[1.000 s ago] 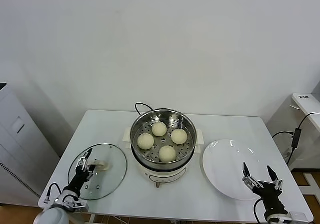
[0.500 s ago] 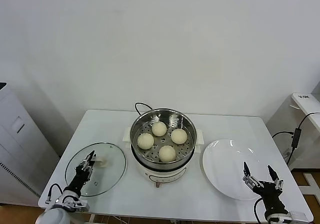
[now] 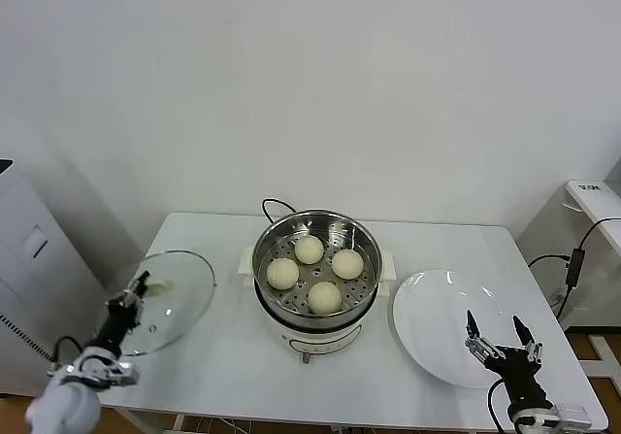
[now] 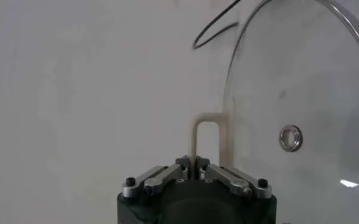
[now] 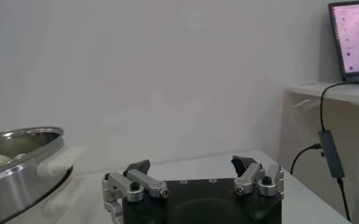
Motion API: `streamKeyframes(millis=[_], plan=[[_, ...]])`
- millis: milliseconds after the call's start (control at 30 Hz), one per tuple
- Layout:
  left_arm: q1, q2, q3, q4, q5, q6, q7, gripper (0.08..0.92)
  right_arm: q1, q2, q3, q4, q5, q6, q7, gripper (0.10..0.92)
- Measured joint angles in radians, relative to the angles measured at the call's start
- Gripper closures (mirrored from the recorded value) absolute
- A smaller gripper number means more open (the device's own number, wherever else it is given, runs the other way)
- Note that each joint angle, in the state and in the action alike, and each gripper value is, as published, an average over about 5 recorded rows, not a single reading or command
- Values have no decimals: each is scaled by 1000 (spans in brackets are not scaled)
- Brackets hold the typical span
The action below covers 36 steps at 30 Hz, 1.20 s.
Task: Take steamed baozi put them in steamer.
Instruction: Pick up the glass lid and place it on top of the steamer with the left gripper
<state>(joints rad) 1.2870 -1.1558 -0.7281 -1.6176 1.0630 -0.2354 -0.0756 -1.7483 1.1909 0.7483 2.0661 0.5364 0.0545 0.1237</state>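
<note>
Four cream-white baozi (image 3: 312,271) lie in the steel steamer (image 3: 314,223), which sits on its cream cooker base at the table's middle. My left gripper (image 3: 138,285) is shut on the cream handle (image 4: 207,139) of the glass lid (image 3: 167,298) and holds the lid tilted, lifted over the table's left edge. My right gripper (image 3: 498,333) is open and empty over the near edge of the white plate (image 3: 448,313). In the right wrist view its fingers (image 5: 138,168) are spread, with the steamer's rim (image 5: 21,149) at the side.
A black cord (image 3: 274,204) runs behind the steamer. A grey cabinet (image 3: 29,279) stands left of the table. A white side table (image 3: 592,196) with cables stands at the right.
My left gripper has lifted the glass lid off the table and carried it left and up, tilting it. My right gripper has barely moved.
</note>
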Motion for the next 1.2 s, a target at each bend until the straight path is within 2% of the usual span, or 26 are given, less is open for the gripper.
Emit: streamKeyframes(millis=[300, 600, 800, 1200], plan=[[7, 160, 74, -215, -208, 226, 113, 883, -1, -1, 10, -5, -7, -8, -1, 203], [-52, 216, 319, -434, -189, 485, 191, 883, -20, 14, 28, -10, -16, -12, -8, 203], [-150, 196, 522, -479, -98, 628, 227, 883, -41, 29, 50, -10, -19, -14, -21, 203], [-344, 63, 822, -414, 53, 796, 256, 883, -57, 45, 73, -15, -21, -19, -35, 203]])
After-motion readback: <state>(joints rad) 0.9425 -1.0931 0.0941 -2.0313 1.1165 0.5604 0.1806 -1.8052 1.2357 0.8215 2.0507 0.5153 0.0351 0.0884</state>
